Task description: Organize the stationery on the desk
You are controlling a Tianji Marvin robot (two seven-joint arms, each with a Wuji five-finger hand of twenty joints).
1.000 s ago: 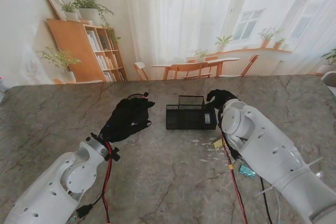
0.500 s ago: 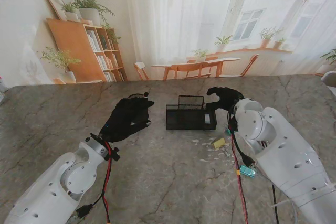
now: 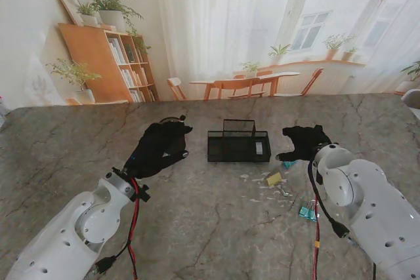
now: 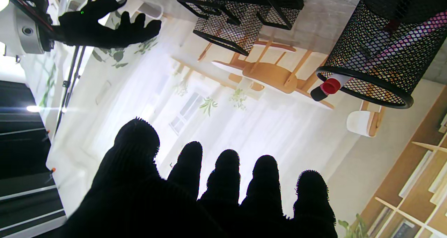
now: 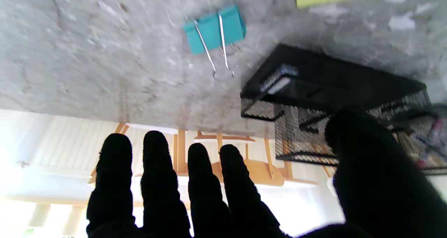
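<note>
The tray is a black wire-mesh box, low and rectangular, with a taller mesh part at its far side. It stands on the grey marble table, near the middle, between the two hands. Something pale lies in its right end. In the left wrist view a second mesh thing shows, a round cup, with a marker with a red band sticking out of its rim and some pinkish pens inside. In the stand view the cup is hidden behind the left hand.

On the table, to the right of the tray and nearer to me, lie small things. There are two teal binder clips: one clip is just beside the right hand, the other clip is nearer to me, beside the right forearm. One yellow note lies between them. Around it are several small white scraps, too small to count well.

The left hand is left of the tray, over the table. Its fingers are straight, a little apart, and hold nothing. The right hand is right of the tray, apart from it. Its fingers are also stretched out and spread, with the thumb wide, and it holds nothing.
</note>
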